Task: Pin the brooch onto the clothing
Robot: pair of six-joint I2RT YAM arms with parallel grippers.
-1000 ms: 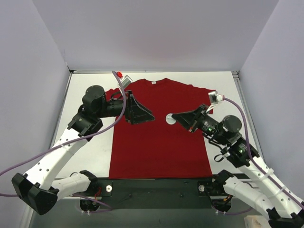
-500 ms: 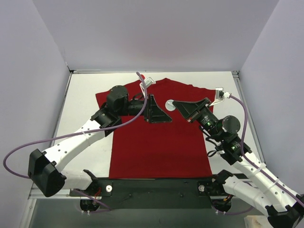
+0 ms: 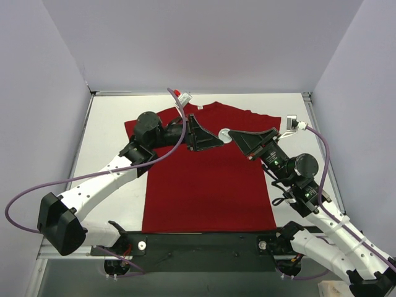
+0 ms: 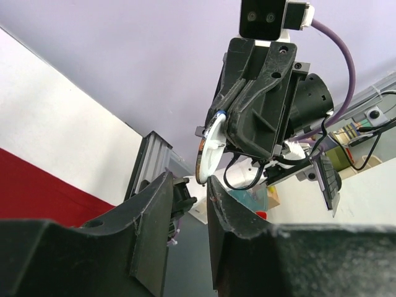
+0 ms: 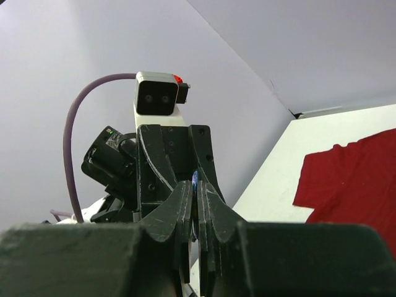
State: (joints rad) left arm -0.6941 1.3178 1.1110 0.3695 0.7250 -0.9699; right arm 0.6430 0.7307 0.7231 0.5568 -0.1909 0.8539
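1. Dark red short-sleeved T-shirt (image 3: 204, 179): lies spread flat on the white table (image 3: 111, 120), round neck toward the far side, hem toward the near edge.
2. Tiny round brooch (image 3: 225, 133), pale-faced with orange and dark blue at the rim: hangs in the air over the upper chest of the T-shirt, just near of the neckline and a little right of centre, clear of the cloth.
3. Right gripper (image 3: 235, 134): reaches in from the right with both black fingers pressed together on the brooch. Shows in its own wrist view (image 5: 195, 185) only a thin blue sliver of the brooch (image 5: 195, 178) pinched between the pads.
4. Facing of the brooch: from above, presents the pale face upward. Stands nearly edge-on in the left wrist view (image 4: 207, 151), rim running steeply from upper right to lower left, coloured side turned to the left. Round, so no long axis to tell; pin too small to make out.
5. Left gripper (image 3: 218, 140): comes in from the left, tips facing the tips of the right gripper, just beside the brooch. Shows in its own wrist view (image 4: 189, 180) jaws standing apart with a narrow gap. Has the lower rim of the brooch just beyond that gap and in line with it; cannot tell whether touching.
6. Meet tip to tip above the chest of the T-shirt, one from each side.
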